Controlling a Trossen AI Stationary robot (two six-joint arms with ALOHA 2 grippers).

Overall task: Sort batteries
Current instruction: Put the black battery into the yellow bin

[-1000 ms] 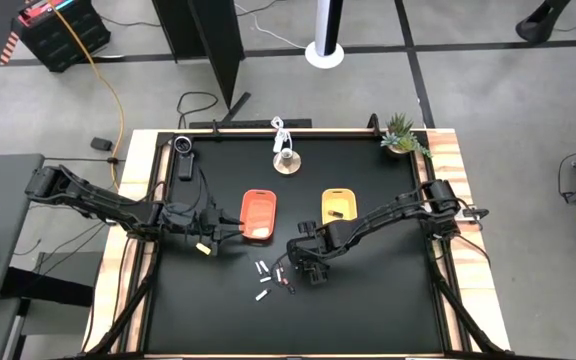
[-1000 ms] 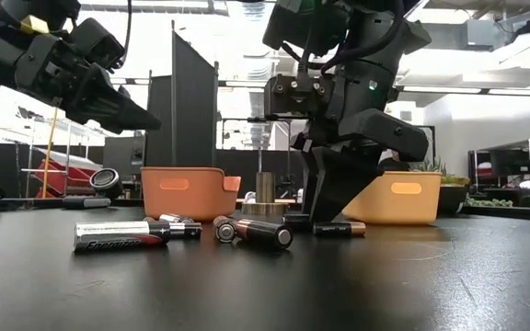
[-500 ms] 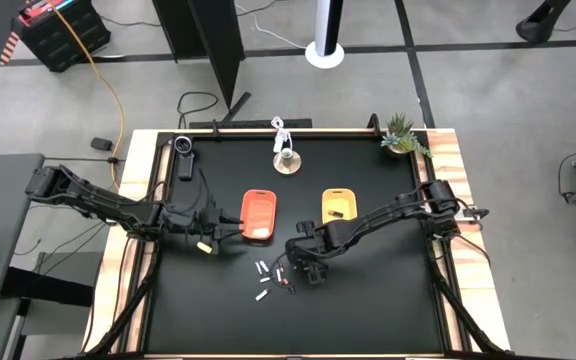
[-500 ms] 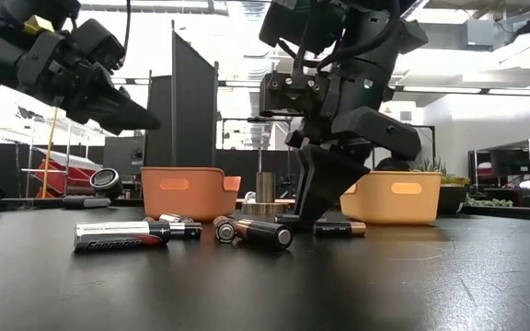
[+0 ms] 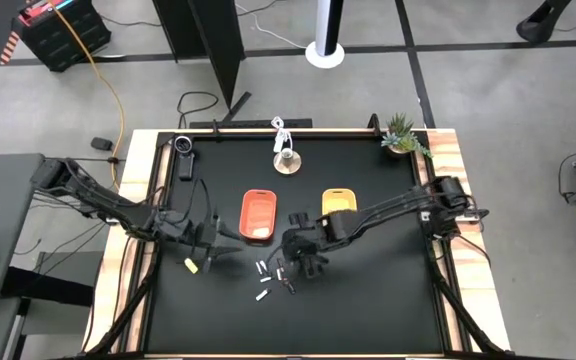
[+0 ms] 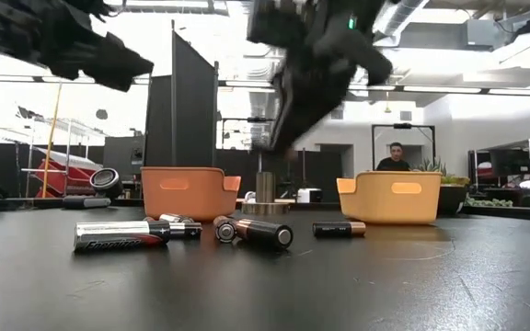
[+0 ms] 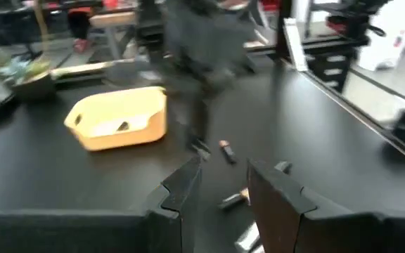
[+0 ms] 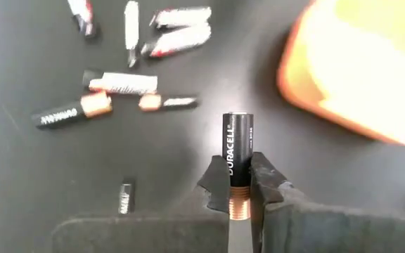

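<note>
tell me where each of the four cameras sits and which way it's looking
High view: above the table, looking straight down; both arms show, left gripper and right gripper.
Low view: at tabletop height, looking level across the batteries to the orange tray and yellow tray; both arms blur overhead.
Left wrist view: looks past its own open fingers toward the yellow tray.
Right wrist view: looks down past its fingers clamping a Duracell battery.
Shared: the loose batteries appear in all views, the yellow tray in all but the right wrist view.
</note>
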